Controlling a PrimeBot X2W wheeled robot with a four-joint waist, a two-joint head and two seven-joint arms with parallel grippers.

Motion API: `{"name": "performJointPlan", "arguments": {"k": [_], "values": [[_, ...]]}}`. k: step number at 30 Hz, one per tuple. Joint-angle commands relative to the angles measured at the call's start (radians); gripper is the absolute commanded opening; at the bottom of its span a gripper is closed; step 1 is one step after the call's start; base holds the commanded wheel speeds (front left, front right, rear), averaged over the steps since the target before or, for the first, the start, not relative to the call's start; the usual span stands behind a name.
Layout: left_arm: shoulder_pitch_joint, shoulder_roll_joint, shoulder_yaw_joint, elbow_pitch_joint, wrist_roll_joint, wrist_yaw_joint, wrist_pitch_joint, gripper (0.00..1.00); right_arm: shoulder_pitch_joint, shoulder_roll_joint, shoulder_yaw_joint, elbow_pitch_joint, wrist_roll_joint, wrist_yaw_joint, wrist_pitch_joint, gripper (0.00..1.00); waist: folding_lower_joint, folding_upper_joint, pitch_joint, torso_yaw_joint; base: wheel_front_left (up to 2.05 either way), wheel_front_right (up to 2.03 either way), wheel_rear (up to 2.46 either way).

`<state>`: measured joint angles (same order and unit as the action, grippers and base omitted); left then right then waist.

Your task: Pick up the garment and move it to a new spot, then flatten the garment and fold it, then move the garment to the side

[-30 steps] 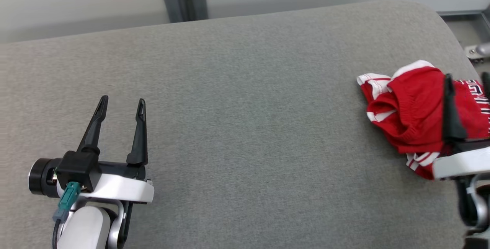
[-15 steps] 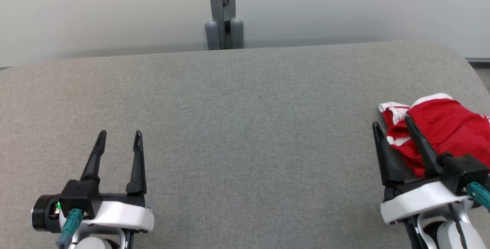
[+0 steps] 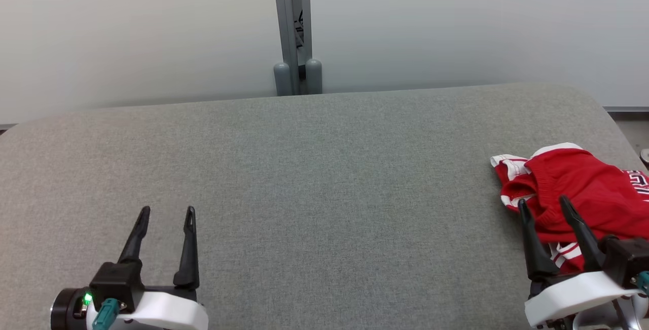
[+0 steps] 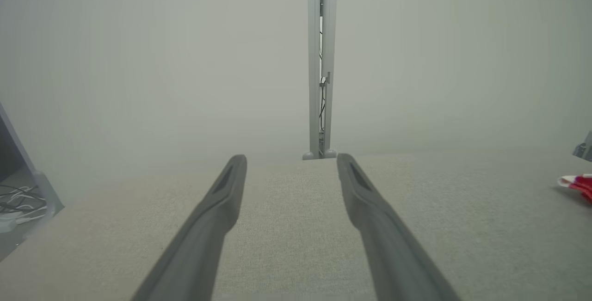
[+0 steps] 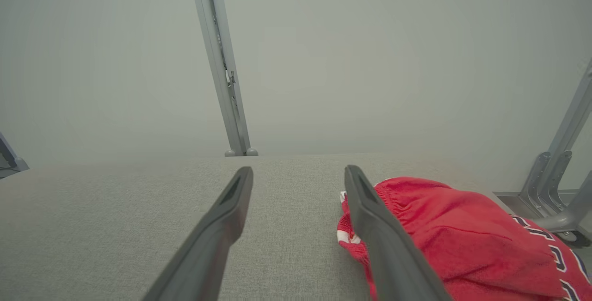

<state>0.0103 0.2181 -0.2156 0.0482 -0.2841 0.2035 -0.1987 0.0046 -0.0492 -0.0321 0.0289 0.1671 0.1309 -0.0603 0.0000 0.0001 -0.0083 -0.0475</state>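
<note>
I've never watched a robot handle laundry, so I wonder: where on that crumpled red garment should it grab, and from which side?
Probably the gathered band bulging up at the red garment's edge nearest the table's middle. It stands proud as a thick fold, so the open right gripper, right alongside, could straddle it from above.
</note>
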Motion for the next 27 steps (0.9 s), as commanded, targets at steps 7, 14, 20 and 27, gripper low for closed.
{"name": "performJointPlan", "arguments": {"k": [7, 14, 20, 27], "values": [[0.037, 0.018, -0.004, 0.011, 0.006, 0.023, 0.032, 1.0, 0.03, -0.004, -0.017, -0.019, 0.015, 0.0, 0.014, 1.0, 0.0, -0.0001, -0.018, 0.003, 0.0, 0.0, 0.0], [0.052, 0.025, -0.01, 0.004, 0.005, 0.034, 0.053, 1.0, 0.038, -0.004, -0.012, -0.026, 0.02, 0.0, 0.015, 1.0, 0.0, -0.0001, -0.022, 0.007, 0.0, 0.0, 0.0], [0.057, 0.027, -0.013, 0.003, 0.001, 0.037, 0.056, 1.0, 0.041, -0.004, -0.012, -0.032, 0.026, 0.0, 0.016, 1.0, 0.0, -0.0001, -0.021, 0.007, 0.0, 0.0, 0.0], [0.058, 0.028, -0.017, 0.006, -0.005, 0.042, 0.055, 1.0, 0.041, -0.004, -0.012, -0.034, 0.031, 0.0, 0.015, 1.0, 0.0, -0.0001, -0.019, 0.005, 0.0, 0.0, 0.0]]}}
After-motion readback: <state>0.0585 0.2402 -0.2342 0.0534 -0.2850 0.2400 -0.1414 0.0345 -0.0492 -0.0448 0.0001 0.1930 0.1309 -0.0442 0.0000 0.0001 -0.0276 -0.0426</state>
